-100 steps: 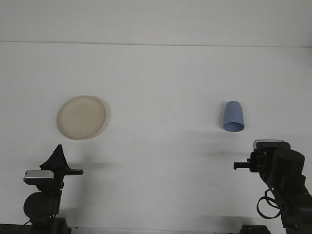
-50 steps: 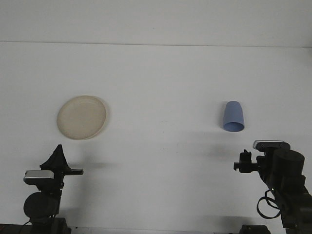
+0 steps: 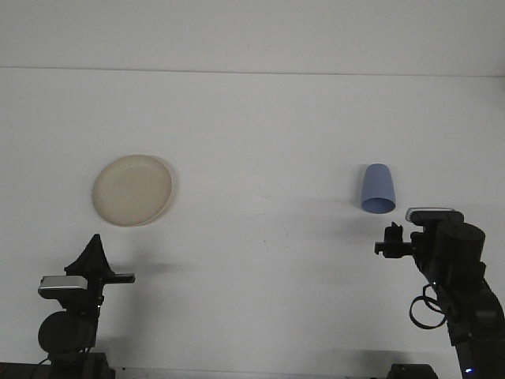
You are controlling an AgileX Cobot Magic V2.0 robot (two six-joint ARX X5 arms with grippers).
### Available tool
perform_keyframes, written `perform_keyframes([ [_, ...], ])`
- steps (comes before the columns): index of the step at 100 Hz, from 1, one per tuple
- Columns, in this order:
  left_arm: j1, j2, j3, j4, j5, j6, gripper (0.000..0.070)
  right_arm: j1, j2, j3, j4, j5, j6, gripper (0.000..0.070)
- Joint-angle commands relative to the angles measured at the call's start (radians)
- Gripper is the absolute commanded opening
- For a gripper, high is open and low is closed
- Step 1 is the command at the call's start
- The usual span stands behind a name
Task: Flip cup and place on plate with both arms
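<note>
A blue cup (image 3: 377,189) rests on the white table at the right, its wide rim toward me and its narrow base farther away. A beige round plate (image 3: 132,189) lies flat at the left. My right gripper (image 3: 389,239) hovers just below the cup, a short gap apart from it. My left gripper (image 3: 92,257) stays low at the front left, below the plate. Neither gripper holds anything that I can see.
The white table (image 3: 260,158) stretches between plate and cup. Its far edge meets a pale wall at the top. Both arm bases stand at the front corners.
My right arm has shifted toward the cup, with its gripper turning. The left arm, cup and plate have not moved.
</note>
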State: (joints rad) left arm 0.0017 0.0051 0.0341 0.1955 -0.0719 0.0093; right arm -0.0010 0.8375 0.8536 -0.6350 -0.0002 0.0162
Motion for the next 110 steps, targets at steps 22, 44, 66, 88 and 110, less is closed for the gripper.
perform_keyframes([
  [22,0.001,-0.002,-0.020,0.015,0.005,0.000,0.0011,0.000,0.014,-0.158,0.261,-0.002,0.019,0.0457],
  [44,0.001,-0.002,-0.020,0.015,0.005,0.000,0.0011,0.000,0.015,-0.369,0.565,-0.002,0.048,0.0457],
  [66,0.001,-0.002,-0.020,0.015,0.005,0.000,0.0011,-0.001,0.048,-0.480,0.769,0.000,0.059,0.0457],
  [88,0.001,-0.002,-0.020,0.015,0.005,0.000,0.0011,-0.030,0.188,-0.480,0.897,-0.003,0.026,0.0457],
  [110,0.001,-0.002,-0.020,0.015,0.005,0.000,0.0011,-0.089,0.372,-0.480,1.095,-0.075,0.010,0.0457],
])
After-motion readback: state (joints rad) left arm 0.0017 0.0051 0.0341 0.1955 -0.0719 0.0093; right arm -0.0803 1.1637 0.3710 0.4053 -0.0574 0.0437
